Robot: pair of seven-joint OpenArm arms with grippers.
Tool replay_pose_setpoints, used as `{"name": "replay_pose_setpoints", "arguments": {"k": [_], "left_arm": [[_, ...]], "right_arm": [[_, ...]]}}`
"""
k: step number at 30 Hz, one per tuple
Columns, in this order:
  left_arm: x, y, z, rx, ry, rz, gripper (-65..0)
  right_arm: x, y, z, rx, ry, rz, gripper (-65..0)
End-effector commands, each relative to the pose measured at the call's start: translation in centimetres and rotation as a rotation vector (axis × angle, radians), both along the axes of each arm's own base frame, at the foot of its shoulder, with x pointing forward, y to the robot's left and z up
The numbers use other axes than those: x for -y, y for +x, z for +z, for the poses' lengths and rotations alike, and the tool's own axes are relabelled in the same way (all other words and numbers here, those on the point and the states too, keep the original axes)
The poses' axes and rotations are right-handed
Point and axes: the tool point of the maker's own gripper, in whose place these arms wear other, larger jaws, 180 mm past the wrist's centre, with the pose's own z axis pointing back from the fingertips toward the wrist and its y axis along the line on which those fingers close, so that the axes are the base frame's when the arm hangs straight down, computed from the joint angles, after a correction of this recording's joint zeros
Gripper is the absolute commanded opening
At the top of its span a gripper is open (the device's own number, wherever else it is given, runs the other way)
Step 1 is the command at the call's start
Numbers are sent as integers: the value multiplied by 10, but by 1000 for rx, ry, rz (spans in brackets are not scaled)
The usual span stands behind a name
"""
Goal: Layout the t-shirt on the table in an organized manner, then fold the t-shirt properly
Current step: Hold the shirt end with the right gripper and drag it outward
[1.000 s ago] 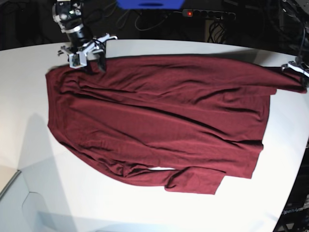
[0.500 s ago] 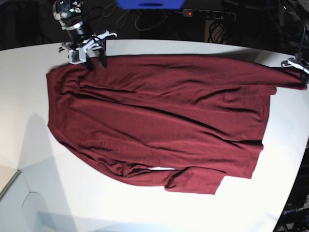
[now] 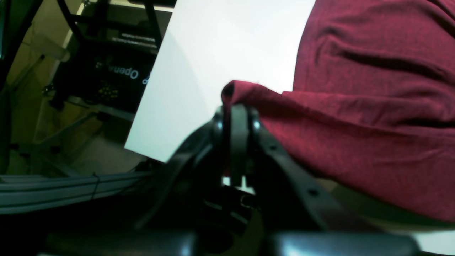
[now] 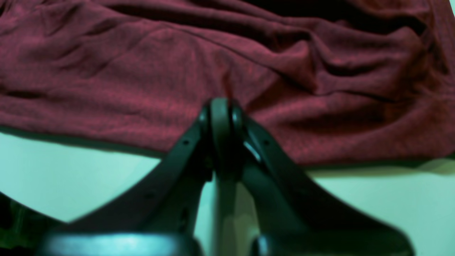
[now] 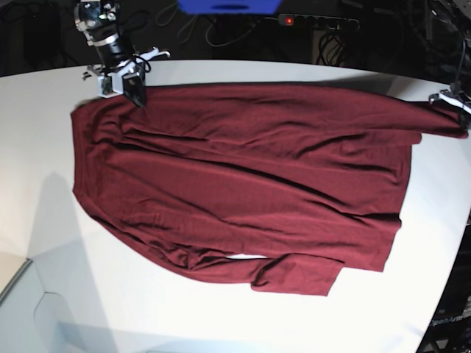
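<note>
Meanwhile, the right hand (image 5: 133, 94), open a moment before, had clamped onto the far corner of the t-shirt (image 5: 243, 184) spread on the desk (image 5: 44, 147), matching the left hand (image 3: 237, 106) already pinching the opposite corner, readying a stretch.

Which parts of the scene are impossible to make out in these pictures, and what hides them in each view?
- Base view: the left tool is cut off by the picture's right edge.
- Right wrist view: the right tool covers the spot where it presses into the dark maroon knit t-shirt, so whether cloth is pinched is unclear.
- Base view: the shirt hides the white table beneath it.
- Left wrist view: the foreground tool body is dark and blurred.
</note>
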Motion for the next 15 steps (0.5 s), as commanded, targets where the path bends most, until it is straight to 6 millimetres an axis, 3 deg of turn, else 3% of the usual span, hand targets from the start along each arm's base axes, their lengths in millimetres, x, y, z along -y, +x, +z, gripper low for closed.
{"name": "replay_pose_setpoints", "arguments": {"k": [1,11,15], "left_arm": [[-4,5,14,41,30,-5,-650],[-4,13,21,71,33,-3,-650],[-4,19,25,91,31,-2,-650]], "right_arm": [[1,-8,-6,-49,-32,18,-650],[-4,29,66,159,-62,44,-650],[4,36,79,195,-82,27,-650]]}}
